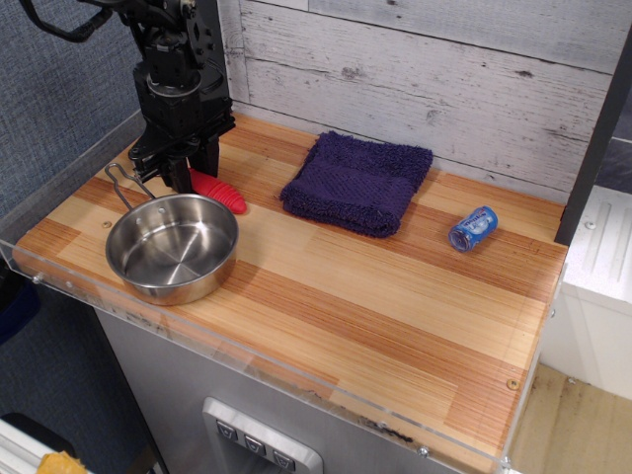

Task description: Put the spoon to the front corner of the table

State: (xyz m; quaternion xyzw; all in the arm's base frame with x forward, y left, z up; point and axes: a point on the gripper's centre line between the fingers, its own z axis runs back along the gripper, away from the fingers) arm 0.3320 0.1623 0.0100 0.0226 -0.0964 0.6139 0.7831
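— how did you expect the spoon (219, 191) to handle?

— light and stiff, i judged. the thick ribbed red handle looked like plastic, so the ridges should have given my fingers some bite. the metal bowl would have been the slick part, so the handle was where i meant to take hold, across its width, near the middle.

— and where was it lying?

— flat on the table (395, 296), at the back left, just behind the steel pan (173, 245) and to the left of the purple cloth (357, 183). only the red handle end showed; the bowl end was hidden behind me.

— where was your hand relative to it?

— my hand (183, 176) was low over the hidden end, right at the spoon, fingers pointing down to the table. whether the fingers were apart, together or already clamped on the spoon, i could not tell; the black housing blocked the view.

— anything close enough to worry you?

— the pan's wire handle (123, 183) sat just beside my fingers, so i judged a snag possible. the little blue can (473, 228) was well apart, far to the right.
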